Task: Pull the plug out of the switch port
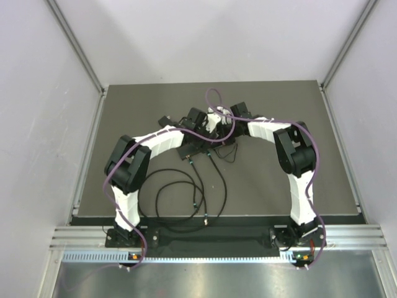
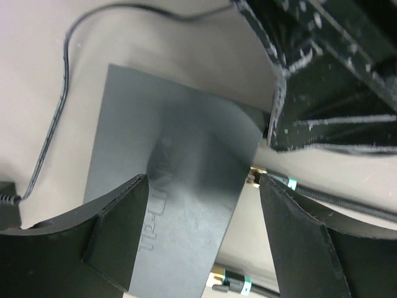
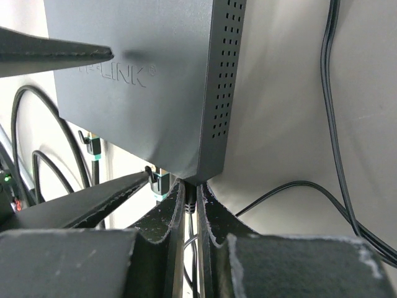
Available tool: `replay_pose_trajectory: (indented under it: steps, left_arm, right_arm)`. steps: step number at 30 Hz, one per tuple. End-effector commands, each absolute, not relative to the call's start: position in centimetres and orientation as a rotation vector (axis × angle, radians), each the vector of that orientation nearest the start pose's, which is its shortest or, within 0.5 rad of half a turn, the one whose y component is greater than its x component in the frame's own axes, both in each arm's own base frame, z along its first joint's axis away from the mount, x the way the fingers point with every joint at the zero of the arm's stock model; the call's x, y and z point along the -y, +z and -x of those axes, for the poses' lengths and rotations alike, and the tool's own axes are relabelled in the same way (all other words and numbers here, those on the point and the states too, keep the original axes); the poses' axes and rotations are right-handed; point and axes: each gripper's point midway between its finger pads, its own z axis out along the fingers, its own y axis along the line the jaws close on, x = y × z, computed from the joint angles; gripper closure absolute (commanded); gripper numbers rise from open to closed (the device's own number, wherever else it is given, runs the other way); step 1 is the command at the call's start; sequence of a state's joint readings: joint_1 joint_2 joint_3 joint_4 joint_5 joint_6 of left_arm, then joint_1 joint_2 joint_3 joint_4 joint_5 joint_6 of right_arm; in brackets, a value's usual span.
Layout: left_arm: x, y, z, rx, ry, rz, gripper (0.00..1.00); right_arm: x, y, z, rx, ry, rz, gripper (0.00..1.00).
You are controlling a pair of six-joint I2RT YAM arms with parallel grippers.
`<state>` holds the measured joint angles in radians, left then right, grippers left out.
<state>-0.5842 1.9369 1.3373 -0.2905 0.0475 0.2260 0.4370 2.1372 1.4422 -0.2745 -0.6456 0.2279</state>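
Plug (image 3: 191, 206): small, rigid, probably light yet latched, seated at the switch (image 3: 142, 74) corner on its socket edge, pinched by the narrow-closed right end effector (image 3: 191, 191), best held by its hard body, left end effector (image 2: 201, 186) gaping wide astride the switch.

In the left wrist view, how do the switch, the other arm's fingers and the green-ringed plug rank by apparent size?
1. switch, largest.
2. right arm's fingers, close behind; the frame edge cuts them off, so this order is unsure.
3. plug, clearly smallest.
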Motion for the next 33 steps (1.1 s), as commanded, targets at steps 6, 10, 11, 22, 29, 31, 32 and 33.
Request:
replay_pose_trajectory:
  steps: [6,10,11,22,29,31,32,33]
  left_arm:
    - [27.5,5.9,-42.3,-2.204,-0.211,-0.93,0.27]
    - [27.3,4.9,-42.5,-2.217,-0.176,-0.963,0.28]
    - [27.3,4.9,-42.4,-2.228,-0.173,-0.965,0.28]
    - [24.9,0.6,-42.3,-2.367,-0.024,-0.923,0.37]
    - [22.6,-0.8,-42.5,-2.462,0.044,-0.823,0.42]
    - [22.2,-1.6,-42.4,-2.505,0.035,-0.798,0.45]
    - [22.0,-1.6,-42.6,-2.505,0.047,-0.798,0.45]
    - [21.9,-1.7,-42.4,-2.515,0.048,-0.808,0.45]
  right_arm:
    - [-30.7,3.6,-37.3,-2.545,1.156,0.571,1.0]
    - [-30.7,3.6,-37.3,-2.545,1.149,0.573,1.0]
    - [-30.7,3.6,-37.3,-2.545,1.153,0.572,1.0]
    - [-30.7,4.0,-36.6,-2.539,1.19,0.534,1.0]
    - [-29.5,2.4,-35.6,-2.594,1.084,0.523,1.0]
    - [-28.5,1.5,-35.4,-2.625,1.011,0.496,1.0]
    - [-28.2,1.7,-35.6,-2.614,0.983,0.487,1.0]
    - [-27.9,1.5,-35.7,-2.618,0.937,0.48,1.0]
